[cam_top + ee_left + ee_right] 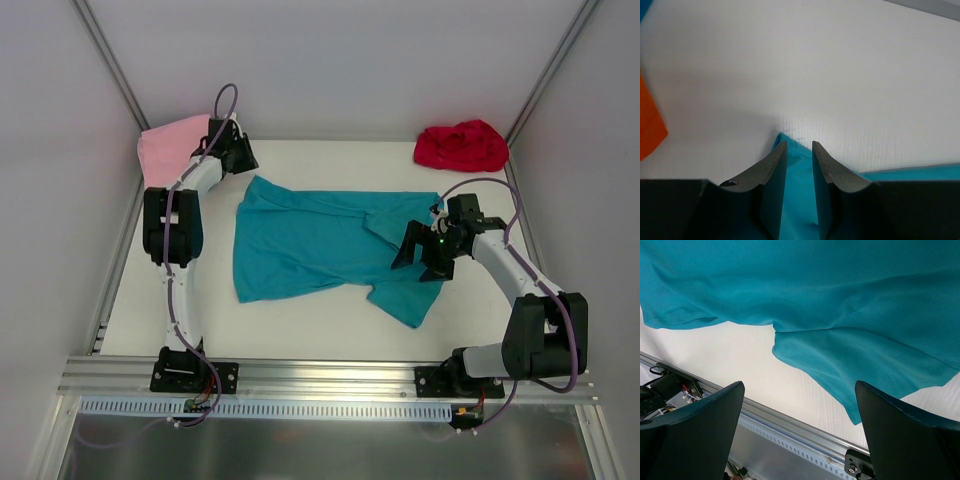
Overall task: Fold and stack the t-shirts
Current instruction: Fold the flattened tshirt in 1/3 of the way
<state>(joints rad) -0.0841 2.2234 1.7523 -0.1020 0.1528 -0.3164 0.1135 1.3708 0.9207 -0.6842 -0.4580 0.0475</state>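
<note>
Nearest the top camera, the metal rail (pixel 330 375) at 6 o'clock carries both arm bases along the near edge of the white table (pixel 300 325). Mid-table lies the teal t-shirt (pixel 310 245), spread mostly flat from 9 to 3 o'clock. It is rumpled, with a fold lapped over near its 3 o'clock end and one sleeve sticking out toward 5 o'clock. At the shirt's 11 o'clock corner sits the left gripper (pixel 240 157). In its wrist view the fingers (pixel 774 167) stand a little apart, jaws narrowly parted. The pointed corner of the teal cloth lies on the table just past the tips, not yet between them. Over the shirt's 3 o'clock end hangs the right gripper (pixel 420 262), jaws spread wide with nothing between them; its wrist view looks down on teal fabric and a sleeve edge. Bunched at the table's 11 o'clock corner, just behind the left arm, is the pink t-shirt (pixel 170 142). Crumpled at 1 o'clock lies the red t-shirt (pixel 462 147), well apart from the teal one. An orange cloth (pixel 650 125) shows at the 9 o'clock edge of the left wrist view, apart from the teal corner
</note>
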